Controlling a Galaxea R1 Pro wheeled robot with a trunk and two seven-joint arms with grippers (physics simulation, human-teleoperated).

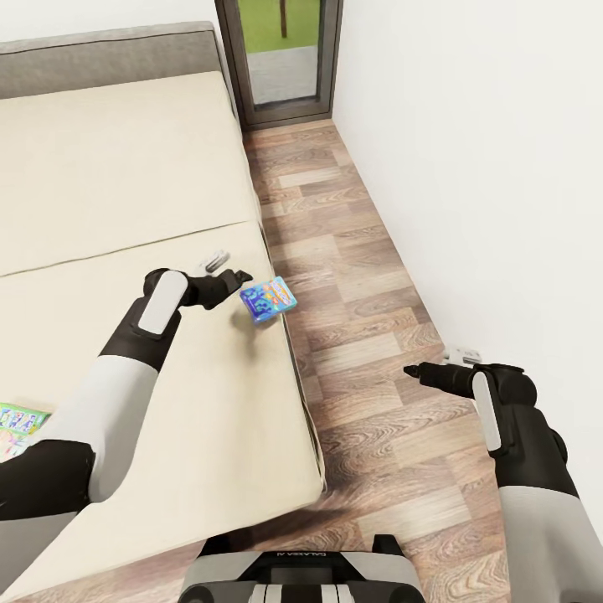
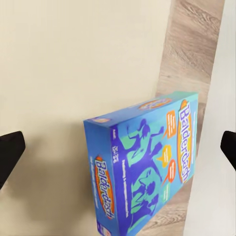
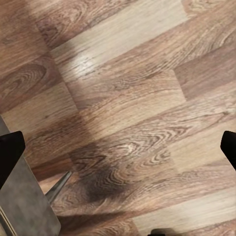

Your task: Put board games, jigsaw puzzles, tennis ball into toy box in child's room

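The small blue printed board-game box (image 1: pixel 268 299) sits at the edge of the beige-mattressed bed (image 1: pixel 126 193), just ahead of the left gripper (image 1: pixel 239 276) — fingers apart, nothing held. The right gripper (image 1: pixel 412 369) hangs open over the wood-plank floor (image 1: pixel 368 276) beside the bed. Judging by this, the first pickup isn't yet made — the other toys remain.

The bed (image 1: pixel 126 209) is taking up the left and middle of the scene, its plain beige mattress showing a seam running across it and a grey headboard standing at the far end. A blue board game (image 1: pixel 268 300) lettered Balderdash is lying tilted at the mattress's right edge, partly overhanging the wood-plank floor (image 1: pixel 368 276). A second printed game box (image 1: pixel 18 425), green-edged, is lying flat on the mattress at the near left, cut off by the picture's edge. The floor is running along the right side of the bed toward a far glass door.
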